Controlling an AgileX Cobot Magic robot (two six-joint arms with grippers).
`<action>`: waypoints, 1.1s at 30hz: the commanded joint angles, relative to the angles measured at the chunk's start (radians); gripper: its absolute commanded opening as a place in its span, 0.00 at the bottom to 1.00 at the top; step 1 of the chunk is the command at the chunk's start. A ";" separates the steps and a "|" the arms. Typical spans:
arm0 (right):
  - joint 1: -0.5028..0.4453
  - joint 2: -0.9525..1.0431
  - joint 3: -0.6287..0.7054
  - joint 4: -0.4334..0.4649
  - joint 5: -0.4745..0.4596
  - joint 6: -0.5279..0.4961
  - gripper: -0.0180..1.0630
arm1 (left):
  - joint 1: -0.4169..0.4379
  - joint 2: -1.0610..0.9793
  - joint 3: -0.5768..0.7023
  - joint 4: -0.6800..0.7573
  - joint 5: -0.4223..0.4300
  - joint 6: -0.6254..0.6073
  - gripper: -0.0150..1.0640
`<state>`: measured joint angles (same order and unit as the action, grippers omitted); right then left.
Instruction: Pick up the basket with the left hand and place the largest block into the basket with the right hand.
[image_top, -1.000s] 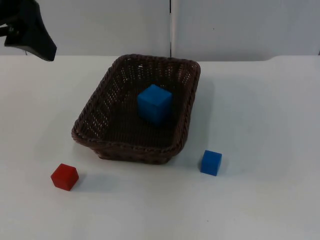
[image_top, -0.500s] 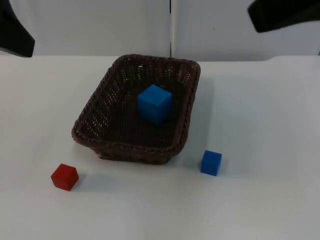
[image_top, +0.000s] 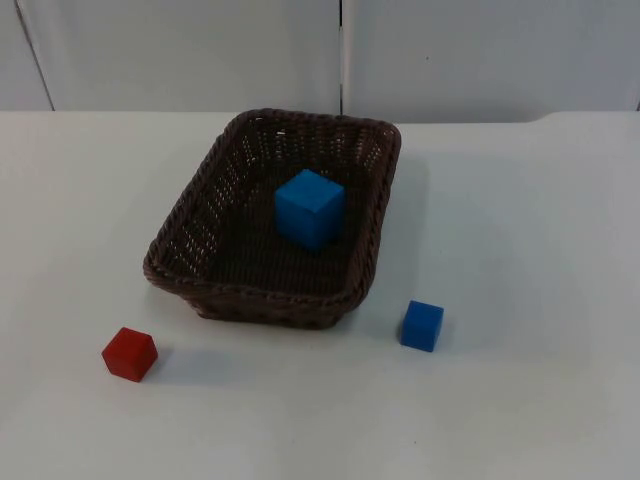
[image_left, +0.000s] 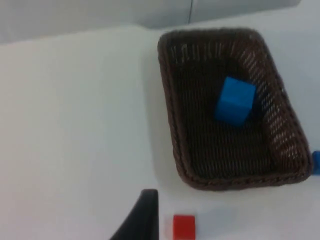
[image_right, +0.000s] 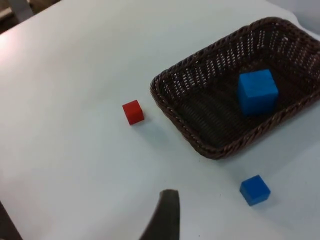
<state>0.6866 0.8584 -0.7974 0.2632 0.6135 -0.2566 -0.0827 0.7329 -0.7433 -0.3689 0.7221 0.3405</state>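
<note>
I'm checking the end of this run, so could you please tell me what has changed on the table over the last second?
Both arms have drawn back out of the top view: the left one left past the upper left corner, the right one past the upper right. Nothing was taken or let go. The basket, the large blue block in it, the small blue block and the red block stayed put.

From the top view we are looking down and forward; both wrist views are looking from high above (well apart), sharing the basket (image_top: 272, 222) and red block (image_top: 130, 354).
</note>
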 joint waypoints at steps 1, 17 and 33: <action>-0.002 -0.053 0.027 0.009 -0.006 -0.002 0.71 | 0.000 -0.058 0.004 0.010 0.009 0.003 0.90; -0.002 -0.409 0.200 0.009 0.079 -0.002 0.71 | 0.000 -0.316 0.004 0.016 0.158 0.003 0.90; -0.002 -0.806 0.227 0.001 0.301 0.043 0.71 | 0.000 -0.582 0.004 0.213 0.332 -0.111 0.90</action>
<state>0.6866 0.0924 -0.5752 0.2648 0.8827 -0.2296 -0.0827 0.1990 -0.7433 -0.2100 1.0313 0.2739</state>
